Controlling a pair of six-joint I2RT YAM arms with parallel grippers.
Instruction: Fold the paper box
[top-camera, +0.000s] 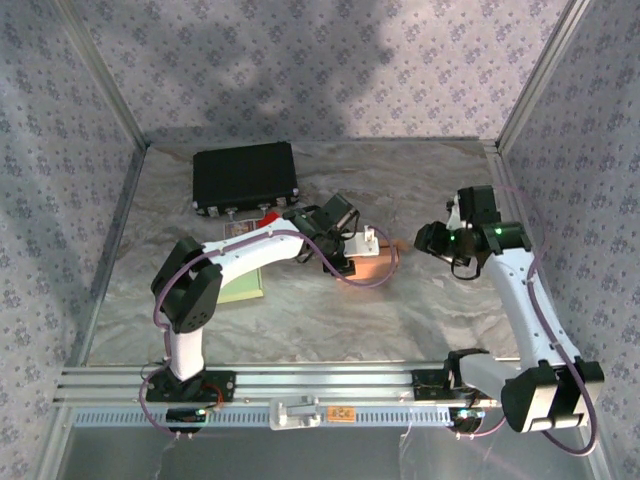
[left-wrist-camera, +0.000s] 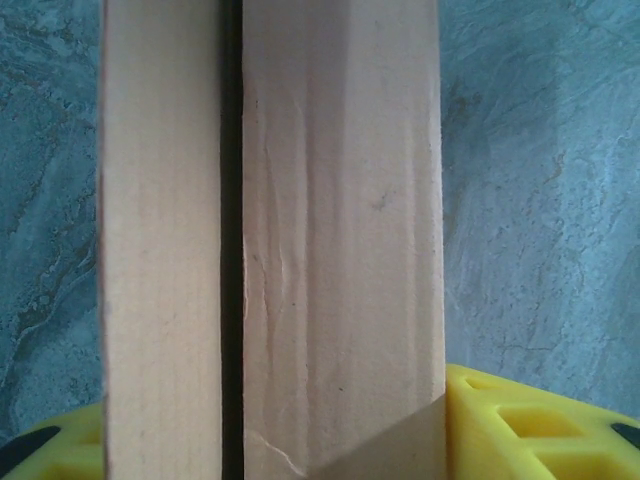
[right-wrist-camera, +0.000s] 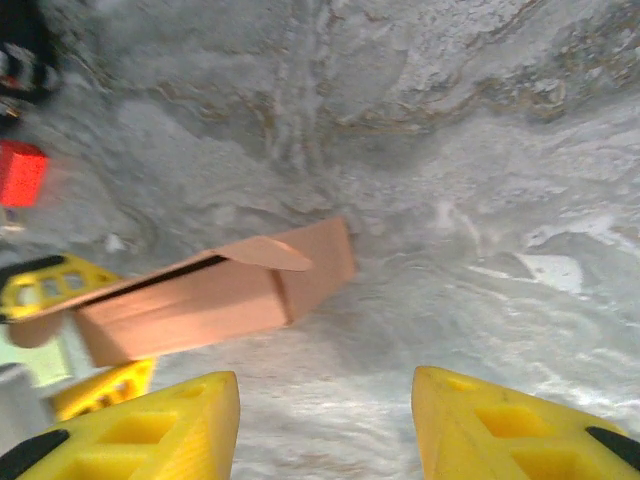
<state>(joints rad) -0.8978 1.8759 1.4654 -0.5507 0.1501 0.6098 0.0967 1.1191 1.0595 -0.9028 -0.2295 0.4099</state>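
Left jaws apparently clamped on paper box (right-wrist-camera: 215, 300), right jaws apart

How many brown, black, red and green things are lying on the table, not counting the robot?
Brown: 1, the paper box
Black: 1, the case
Red: 1, the small block
Green: 1, the pale sheet
Total: 4
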